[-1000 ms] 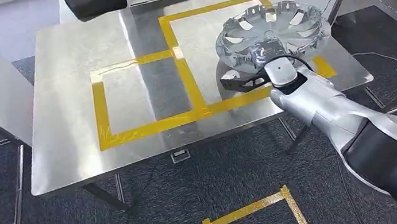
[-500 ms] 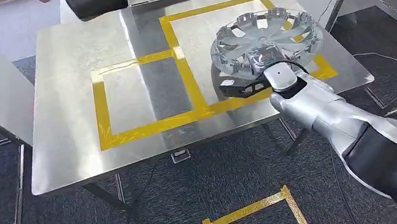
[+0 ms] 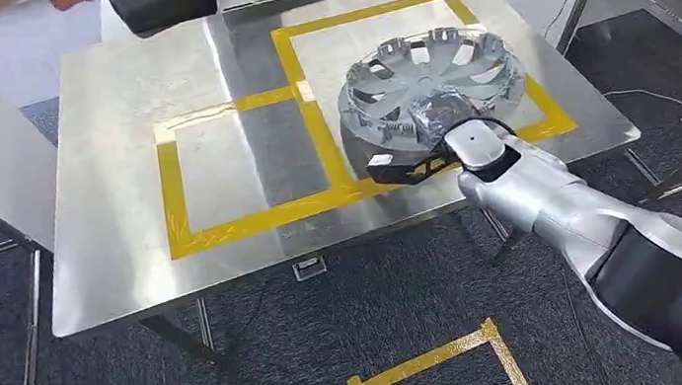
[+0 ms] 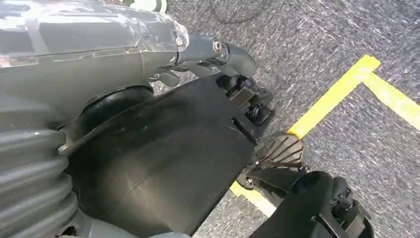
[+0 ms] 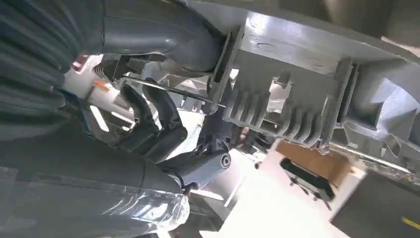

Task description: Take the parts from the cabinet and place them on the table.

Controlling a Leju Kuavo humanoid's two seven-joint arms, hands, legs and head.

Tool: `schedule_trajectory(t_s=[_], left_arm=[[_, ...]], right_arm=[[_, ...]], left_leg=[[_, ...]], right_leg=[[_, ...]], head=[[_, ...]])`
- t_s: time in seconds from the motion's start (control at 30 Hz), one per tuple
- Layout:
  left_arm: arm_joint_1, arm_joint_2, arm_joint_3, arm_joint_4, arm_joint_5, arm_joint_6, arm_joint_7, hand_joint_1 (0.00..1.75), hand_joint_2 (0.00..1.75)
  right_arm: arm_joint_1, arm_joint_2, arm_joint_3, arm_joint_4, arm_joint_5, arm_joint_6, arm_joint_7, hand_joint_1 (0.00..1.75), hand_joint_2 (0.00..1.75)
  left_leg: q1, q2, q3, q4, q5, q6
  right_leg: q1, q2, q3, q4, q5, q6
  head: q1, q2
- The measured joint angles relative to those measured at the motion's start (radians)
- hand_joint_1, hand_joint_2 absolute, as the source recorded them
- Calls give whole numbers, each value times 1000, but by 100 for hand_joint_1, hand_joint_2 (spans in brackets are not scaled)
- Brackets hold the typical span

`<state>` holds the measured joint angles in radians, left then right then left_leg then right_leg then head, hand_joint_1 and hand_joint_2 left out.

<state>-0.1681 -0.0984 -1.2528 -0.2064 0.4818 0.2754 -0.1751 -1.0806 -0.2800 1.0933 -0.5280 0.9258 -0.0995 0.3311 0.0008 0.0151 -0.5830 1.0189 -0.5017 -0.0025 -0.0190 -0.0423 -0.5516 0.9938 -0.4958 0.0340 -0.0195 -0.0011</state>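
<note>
Right hand (image 3: 442, 117) grips wheel cover (image 3: 431, 76) rim | cover ahead, tilted above table (image 3: 126, 251)

The right arm (image 3: 610, 227) reaches in from the lower right, forward over the near edge of the table, silver forearm leading. The right hand (image 3: 439, 135) grips the rim of the wheel cover (image 3: 431, 76), its dark fingers (image 5: 153, 124) curled under it. The left hand (image 4: 223, 54) hangs low, fingers loosely bent, holding nothing.

Robot lab: steel table (image 3: 127, 260) with yellow tape squares (image 3: 251, 219).
</note>
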Motion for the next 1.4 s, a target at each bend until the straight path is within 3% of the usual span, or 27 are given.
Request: schedule_trajectory(t_s=[1.07, 1.1, 1.17, 1.23, 1.27, 1.33, 1.4], left_arm=[[0, 0, 0, 0, -23, 4, -15, 0, 175], [0, 0, 0, 0, -24, 4, -13, 0, 175], [1, 0, 0, 0, -24, 10, -8, 0, 175], [2, 1, 0, 0, -24, 21, -2, 0, 175], [3, 2, 0, 0, -23, 26, -2, 0, 175], [2, 3, 0, 0, -22, 32, -3, 0, 175], [2, 3, 0, 0, -18, 44, -3, 0, 175]], right_arm=[[4, 18, 0, -16, -9, -43, -10, 0, 175], [6, 18, -3, -19, -37, -73, -18, 0, 175], [13, 27, -35, -43, -175, -214, -66, 0, 175], [16, 50, -92, -82, -402, -322, -182, 0, 175], [21, 69, -136, -126, -589, -368, -257, 0, 175], [37, 105, -205, -242, -831, -405, -335, 0, 175], [67, 127, -252, -371, -1054, -395, -409, 0, 175]], left_leg=[[0, -4, 1, 0, 0, 0], [0, -3, 1, 0, 0, 0], [0, -2, 1, 0, 0, 0], [0, 3, 1, 0, 0, 0], [0, 5, 1, 0, 0, 0], [0, 9, 4, 0, 0, 0], [1, 7, 5, -1, 0, 0]], right_leg=[[0, 1, 1, 0, 1, 1], [0, 1, 1, 0, 1, 1], [0, 1, 1, 0, 1, 1], [0, 1, 2, 1, 1, 1], [0, 2, 1, 1, 1, 1], [0, 6, 1, 1, 1, 1], [1, 6, 3, 1, 0, 0]], head=[[1, 0], [1, 0], [2, 0], [2, 0], [3, 0], [2, 0], [1, 0]])
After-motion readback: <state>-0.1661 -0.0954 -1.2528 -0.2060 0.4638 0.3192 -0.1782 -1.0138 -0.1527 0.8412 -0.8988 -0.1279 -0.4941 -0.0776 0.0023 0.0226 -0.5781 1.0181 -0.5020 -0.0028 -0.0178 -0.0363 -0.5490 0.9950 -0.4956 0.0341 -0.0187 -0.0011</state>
